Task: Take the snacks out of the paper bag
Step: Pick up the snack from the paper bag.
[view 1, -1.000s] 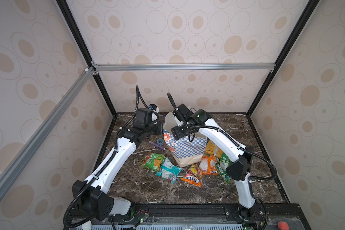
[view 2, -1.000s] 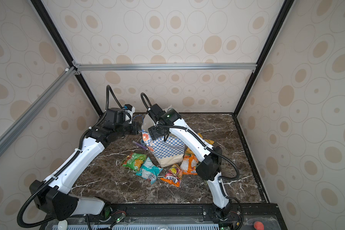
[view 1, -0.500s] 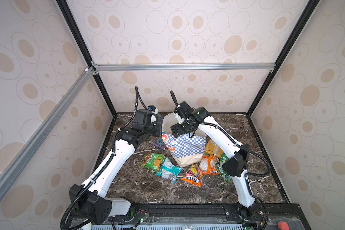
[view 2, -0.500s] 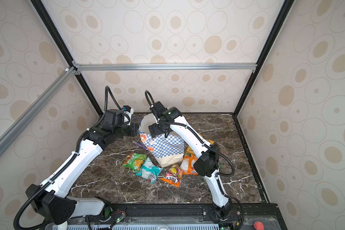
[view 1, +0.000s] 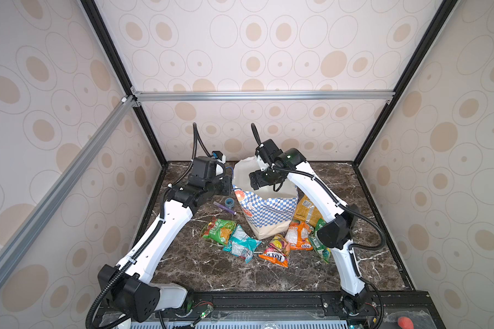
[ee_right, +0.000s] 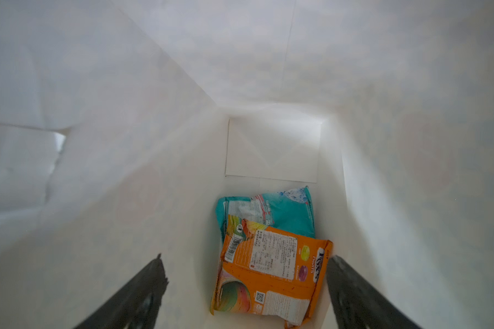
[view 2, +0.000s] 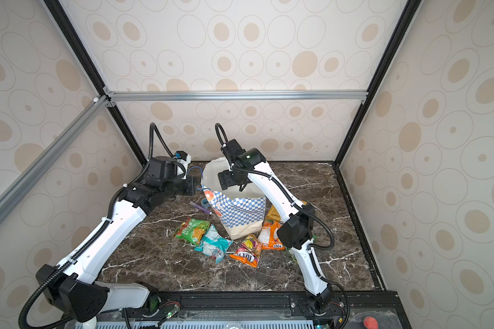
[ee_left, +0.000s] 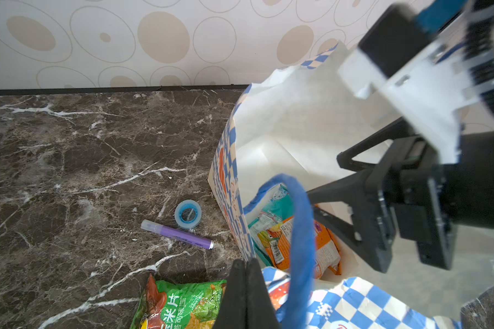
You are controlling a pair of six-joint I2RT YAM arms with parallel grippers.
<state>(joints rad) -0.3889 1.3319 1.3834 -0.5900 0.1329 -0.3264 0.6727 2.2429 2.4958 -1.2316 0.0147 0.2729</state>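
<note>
Left jaws are clamping the paper bag (view 1: 268, 212) at its 9 o'clock rim, propping it open; right jaws, spread empty, are hovering above 2 snacks (ee_right: 271, 270).

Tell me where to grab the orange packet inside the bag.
Probably pinch the orange packet across its width, coming straight down through the paper bag mouth. It lies flat, partly over the teal packet, and the open right gripper frames its short ends.
</note>
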